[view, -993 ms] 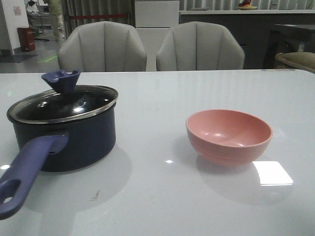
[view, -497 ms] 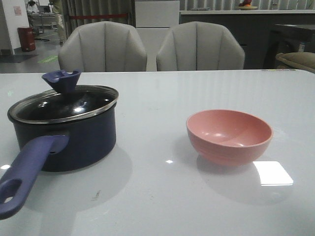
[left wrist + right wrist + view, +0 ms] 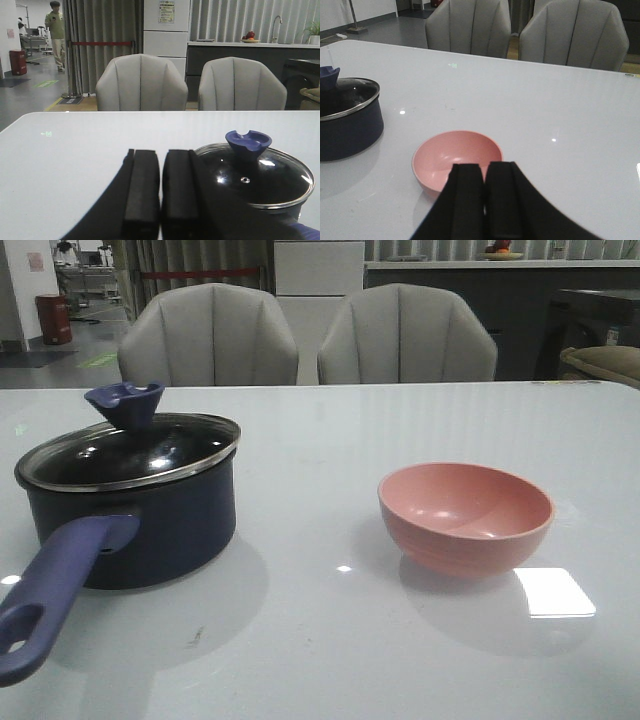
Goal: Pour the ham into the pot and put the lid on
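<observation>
The dark navy pot [image 3: 150,525] stands on the table at the left, its long blue-purple handle [image 3: 50,590] pointing toward the front. The glass lid [image 3: 130,452] with its blue-purple knob [image 3: 125,403] sits on the pot; it also shows in the left wrist view [image 3: 260,172]. The pink bowl [image 3: 465,515] stands at the right and looks empty; it also shows in the right wrist view [image 3: 456,160]. No ham is visible. My left gripper [image 3: 161,190] is shut and empty, beside the pot. My right gripper [image 3: 485,200] is shut and empty, just in front of the bowl. Neither gripper shows in the front view.
Two grey chairs [image 3: 210,335] [image 3: 405,335] stand behind the table's far edge [image 3: 320,385]. A bright light reflection [image 3: 555,592] lies on the table in front of the bowl.
</observation>
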Robot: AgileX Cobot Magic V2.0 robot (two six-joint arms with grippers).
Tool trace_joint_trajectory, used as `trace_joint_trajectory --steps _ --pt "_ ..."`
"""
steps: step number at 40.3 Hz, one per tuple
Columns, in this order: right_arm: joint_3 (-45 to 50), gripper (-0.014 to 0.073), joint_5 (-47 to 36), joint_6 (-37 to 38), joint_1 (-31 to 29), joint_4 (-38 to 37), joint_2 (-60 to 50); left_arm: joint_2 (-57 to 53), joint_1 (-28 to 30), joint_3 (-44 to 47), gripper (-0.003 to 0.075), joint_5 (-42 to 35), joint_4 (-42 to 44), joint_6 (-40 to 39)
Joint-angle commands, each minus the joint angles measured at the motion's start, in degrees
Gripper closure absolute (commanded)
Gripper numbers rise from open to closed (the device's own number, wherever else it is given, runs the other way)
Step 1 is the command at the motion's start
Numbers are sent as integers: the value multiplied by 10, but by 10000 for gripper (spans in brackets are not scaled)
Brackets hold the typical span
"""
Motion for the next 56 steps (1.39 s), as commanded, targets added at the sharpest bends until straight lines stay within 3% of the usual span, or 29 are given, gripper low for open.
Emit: trace_joint_trajectory --steps 1,24,39,45,56 --pt "-15 447 -51 -6 0 -1 3 7 1 12 607 -48 -2 -2" --pt "-9 447 -50 -6 -2 -2 1 7 1 12 607 -48 -2 -2" --pt "80 447 -76 7 -154 -8 -107 7 1 12 607 -48 -2 -2" --pt "118 447 -96 10 -157 -8 -157 7 1 12 607 -48 -2 -2" --pt "126 447 -125 10 -156 -8 -155 7 1 12 607 -48 -2 -2"
